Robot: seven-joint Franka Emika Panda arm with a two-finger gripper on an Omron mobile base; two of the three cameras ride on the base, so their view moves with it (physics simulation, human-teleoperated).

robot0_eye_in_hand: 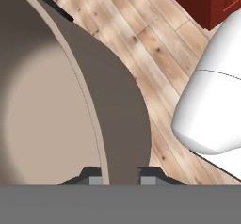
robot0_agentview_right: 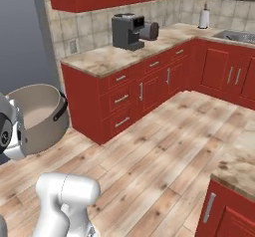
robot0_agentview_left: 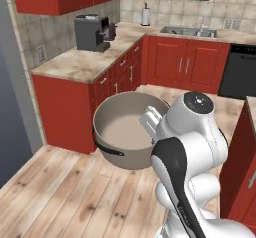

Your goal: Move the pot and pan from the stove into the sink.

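The robot's gripper (robot0_eye_in_hand: 121,178) is pinching the rim of the pot (robot0_agentview_left: 125,127), with one finger inside the wall and one finger outside. The pot is up in the air above the wood floor (robot0_agentview_left: 65,192), in front of the robot and not resting on anything. It hangs out in front of the red cabinets (robot0_agentview_right: 124,96). The sink (robot0_agentview_left: 187,31) is far away, set in the counter (robot0_agentview_left: 165,29) at the back of the room, near its corner, with a paper towel roll (robot0_agentview_left: 145,16) just beside it. A coffee machine (robot0_agentview_left: 92,32) sits on the side counter. The pot looks big, deep and hard, so it is probably heavy for such a small grip. It is empty inside. Its wall looks smooth, so it could slip or swing if the arm moves fast. The rim is a good place to hold because it is thin enough for the fingers. The dark side handle (robot0_agentview_left: 107,148) could be another spot to grab. The pot still has a long way to go to reach the sink.
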